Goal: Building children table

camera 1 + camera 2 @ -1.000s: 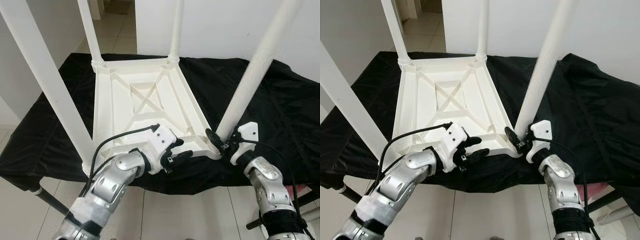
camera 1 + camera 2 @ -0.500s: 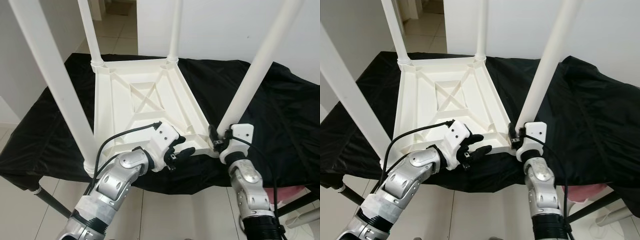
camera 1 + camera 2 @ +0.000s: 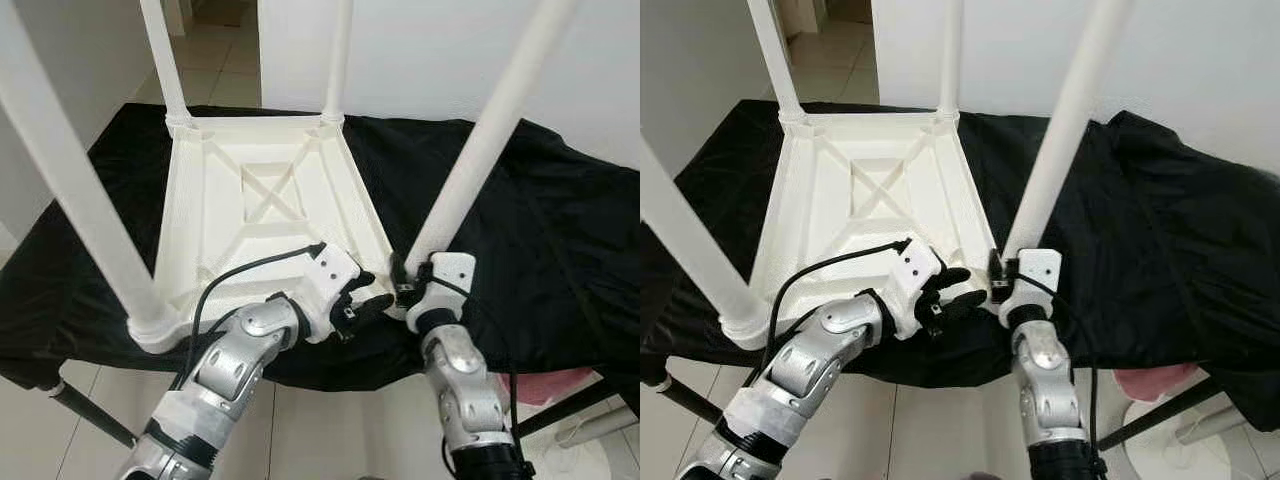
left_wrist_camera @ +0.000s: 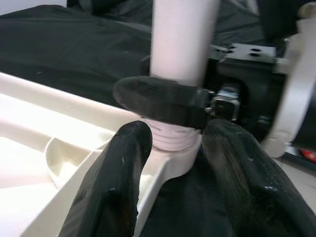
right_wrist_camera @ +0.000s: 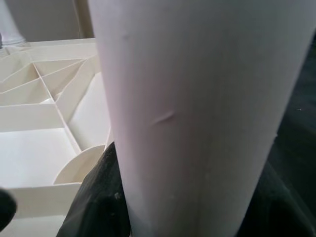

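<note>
tabletop (image 3: 260,200): upside down on the black-draped bench (image 3: 560,230), four legs up.
right tool (image 3: 408,283): has closed in from beside the near-right leg (image 3: 470,170); clamped on its base now.
left tool (image 3: 362,305): fingers narrowly apart, at that corner socket.
meaning: i judge this leg is being screwed home.

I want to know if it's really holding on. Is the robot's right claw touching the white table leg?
Touching. In the left wrist view a black finger of the right claw wraps against the table leg just above its threaded base, with no gap.
</note>
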You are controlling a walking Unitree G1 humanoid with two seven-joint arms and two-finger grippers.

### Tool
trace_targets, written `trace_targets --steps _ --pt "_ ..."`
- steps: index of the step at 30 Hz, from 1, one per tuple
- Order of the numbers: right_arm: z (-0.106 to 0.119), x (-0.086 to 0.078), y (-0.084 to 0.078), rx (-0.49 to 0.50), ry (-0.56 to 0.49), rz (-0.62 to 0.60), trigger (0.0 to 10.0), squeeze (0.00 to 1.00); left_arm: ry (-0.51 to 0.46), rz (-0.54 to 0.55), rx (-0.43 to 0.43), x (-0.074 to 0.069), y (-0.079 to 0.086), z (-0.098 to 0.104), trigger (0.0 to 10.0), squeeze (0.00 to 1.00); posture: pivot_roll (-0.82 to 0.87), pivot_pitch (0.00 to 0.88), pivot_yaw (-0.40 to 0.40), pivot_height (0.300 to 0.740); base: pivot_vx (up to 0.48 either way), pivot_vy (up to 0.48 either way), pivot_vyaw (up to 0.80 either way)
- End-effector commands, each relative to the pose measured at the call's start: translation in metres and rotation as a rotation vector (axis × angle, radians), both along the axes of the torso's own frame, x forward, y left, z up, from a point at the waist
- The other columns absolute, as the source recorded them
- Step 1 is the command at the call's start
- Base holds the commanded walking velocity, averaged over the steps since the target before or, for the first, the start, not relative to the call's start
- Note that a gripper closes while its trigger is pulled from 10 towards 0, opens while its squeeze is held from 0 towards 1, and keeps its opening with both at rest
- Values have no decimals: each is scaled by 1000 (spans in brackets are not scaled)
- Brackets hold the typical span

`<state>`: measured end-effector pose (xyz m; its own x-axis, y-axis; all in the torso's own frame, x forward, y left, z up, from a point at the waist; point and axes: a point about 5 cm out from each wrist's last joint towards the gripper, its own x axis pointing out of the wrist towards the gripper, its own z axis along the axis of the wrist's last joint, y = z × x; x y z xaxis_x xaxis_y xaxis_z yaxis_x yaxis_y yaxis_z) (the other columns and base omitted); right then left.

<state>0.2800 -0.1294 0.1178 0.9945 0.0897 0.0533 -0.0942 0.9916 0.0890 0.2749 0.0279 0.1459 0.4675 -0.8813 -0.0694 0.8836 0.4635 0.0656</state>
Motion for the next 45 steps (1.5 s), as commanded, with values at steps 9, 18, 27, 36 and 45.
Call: trace_targets --steps 9,18,27,36,45 --pt "-15 -6 2 -4 53 60 10000 1000 -36 37 6 8 2 3 10000 0 -36 0 -46 740 0 0 0" --pt "-11 -13 -18 11 5 196 10000 125 -71 37 20 11 4 4 10000 0 -47 0 -34 740 0 0 0" --pt "-11 -14 -36 -69 -38 352 10000 0 -90 4 49 12 12 2 10000 0 -36 0 -12 740 0 0 0" --pt "2 0 -59 -215 -44 528 10000 0 -80 -115 43 3 16 1 10000 0 -38 0 13 740 0 0 0" --pt "7 18 -49 -282 -39 696 3059 0 -55 -159 28 -2 15 2 10000 0 -25 0 1 740 0 0 0"
